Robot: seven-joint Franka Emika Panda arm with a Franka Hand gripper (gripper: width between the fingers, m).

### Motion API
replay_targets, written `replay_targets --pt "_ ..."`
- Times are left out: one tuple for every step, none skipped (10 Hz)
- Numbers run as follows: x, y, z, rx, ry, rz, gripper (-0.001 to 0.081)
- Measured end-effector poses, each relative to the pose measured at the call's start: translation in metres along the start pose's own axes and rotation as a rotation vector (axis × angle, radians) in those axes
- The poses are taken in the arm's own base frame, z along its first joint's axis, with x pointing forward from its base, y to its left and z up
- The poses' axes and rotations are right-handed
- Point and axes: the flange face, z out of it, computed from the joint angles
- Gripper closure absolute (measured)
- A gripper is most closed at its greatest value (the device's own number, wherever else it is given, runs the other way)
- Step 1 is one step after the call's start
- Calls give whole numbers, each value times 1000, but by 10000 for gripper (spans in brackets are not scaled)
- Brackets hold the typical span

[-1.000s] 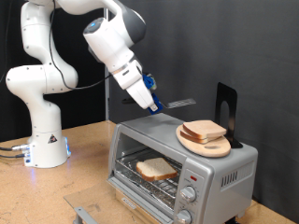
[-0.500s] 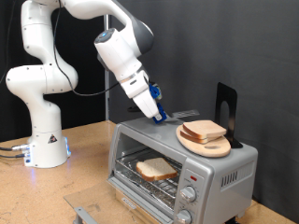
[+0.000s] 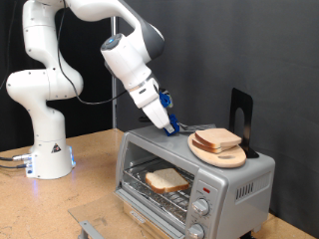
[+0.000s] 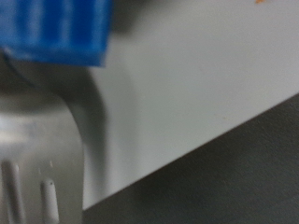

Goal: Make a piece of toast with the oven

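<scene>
A robotics lab: black backdrop, bare wooden bench, bench-mounted arm.

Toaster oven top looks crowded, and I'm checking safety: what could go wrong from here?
The gripper hangs low over the oven, beside the wooden plate with two bread slices; a small drift could knock them off. The oven door is open, with the piece of toast on the rack.

Bread slices on wooden plate

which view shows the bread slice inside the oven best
The exterior view: the bread slice lies in plain sight on the wire rack inside the open toaster oven. The wrist view shows none of it, only blurred close-up surfaces.
</scene>
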Motion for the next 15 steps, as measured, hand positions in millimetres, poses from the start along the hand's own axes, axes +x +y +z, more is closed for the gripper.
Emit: replay_targets --pt "0 1 -5 18 2 -2 25" --pt "1 2 -12 27 9 -7 2" --pt "2 3 -20 24 27 -28 2" --pt "3 5 -29 16 74 -60 1" --pt "2 8 -34 -2 113 -95 1" --pt "1 11 -37 -21 128 -114 1" --pt "0 14 -38 -29 134 -118 1" --pt "1 18 -41 -27 143 -110 1" --pt "2 23 -46 -8 147 -88 1" --pt "3 28 -55 32 137 -50 1" --pt "6 31 -69 87 122 2 1" --pt "9 34 -83 132 105 43 1" --pt "11 35 -95 166 79 82 1" --pt "10 35 -93 151 86 69 1" --pt "9 35 -93 163 86 51 1"
